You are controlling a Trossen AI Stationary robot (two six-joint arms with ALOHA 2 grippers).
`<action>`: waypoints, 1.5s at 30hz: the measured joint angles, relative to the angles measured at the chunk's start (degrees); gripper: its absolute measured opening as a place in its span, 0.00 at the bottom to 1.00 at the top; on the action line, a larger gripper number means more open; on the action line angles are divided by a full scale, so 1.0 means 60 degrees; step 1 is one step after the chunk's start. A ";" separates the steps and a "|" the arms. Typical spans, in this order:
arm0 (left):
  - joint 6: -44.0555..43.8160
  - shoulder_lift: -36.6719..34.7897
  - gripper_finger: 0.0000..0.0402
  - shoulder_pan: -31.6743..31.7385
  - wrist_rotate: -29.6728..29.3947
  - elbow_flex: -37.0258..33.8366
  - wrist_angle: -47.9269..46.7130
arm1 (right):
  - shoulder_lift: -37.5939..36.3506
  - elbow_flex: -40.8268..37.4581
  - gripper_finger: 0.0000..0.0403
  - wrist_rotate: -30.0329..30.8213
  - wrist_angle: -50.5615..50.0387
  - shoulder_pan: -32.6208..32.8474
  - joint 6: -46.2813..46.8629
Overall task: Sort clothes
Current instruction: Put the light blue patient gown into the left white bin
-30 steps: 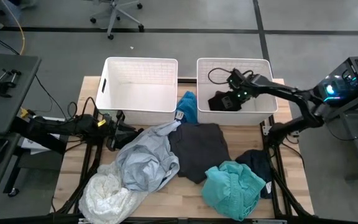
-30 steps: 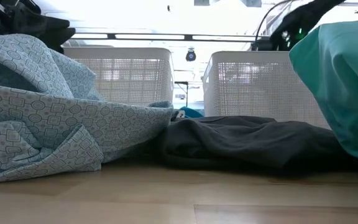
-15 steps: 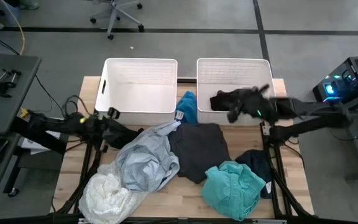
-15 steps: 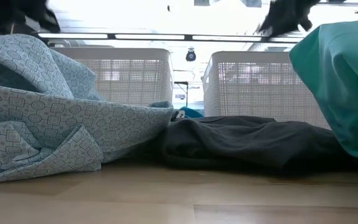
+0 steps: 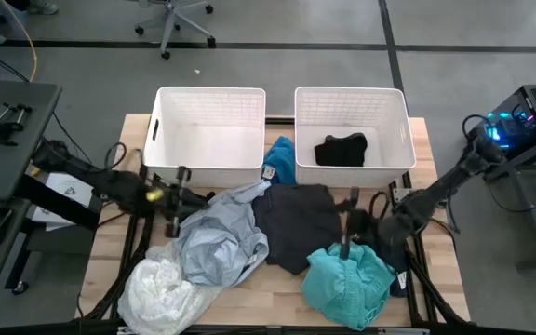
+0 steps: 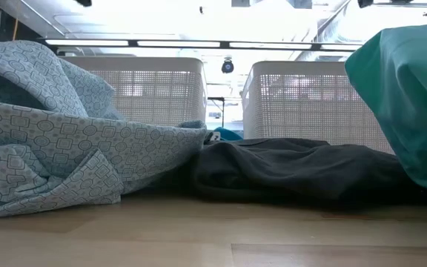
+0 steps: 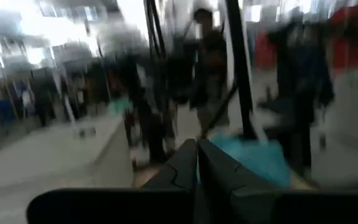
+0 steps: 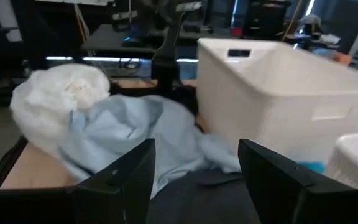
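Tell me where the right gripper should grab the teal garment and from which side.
Grip the raised bunched folds at the top of the teal garment, coming straight down from above. It lies crumpled in a heap near the table's front edge, so its peaks probably pinch more easily than its flat edges. The right gripper is open, over its far edge, beside the dark grey garment.

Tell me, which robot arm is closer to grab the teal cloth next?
Probably the right. Its open right gripper hangs just above the crumpled teal fabric garment. The shut left gripper sits across the table, beside the pale grey-blue garment.
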 joint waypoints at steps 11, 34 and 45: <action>-0.2742 0.4125 0.01 -0.1093 -0.1103 0.4595 -0.7305 | 0.2373 -0.0066 0.53 0.0548 0.0435 0.0082 0.1550; -0.8175 0.7686 0.53 -0.1195 -0.0715 0.5191 -1.0396 | 0.4448 -0.0064 0.53 0.0846 0.2291 -0.0245 0.1364; -0.6210 0.9022 0.79 -0.0356 -0.1350 0.3689 -0.8061 | 0.4448 -0.0064 0.53 0.0835 0.2323 -0.0245 0.1502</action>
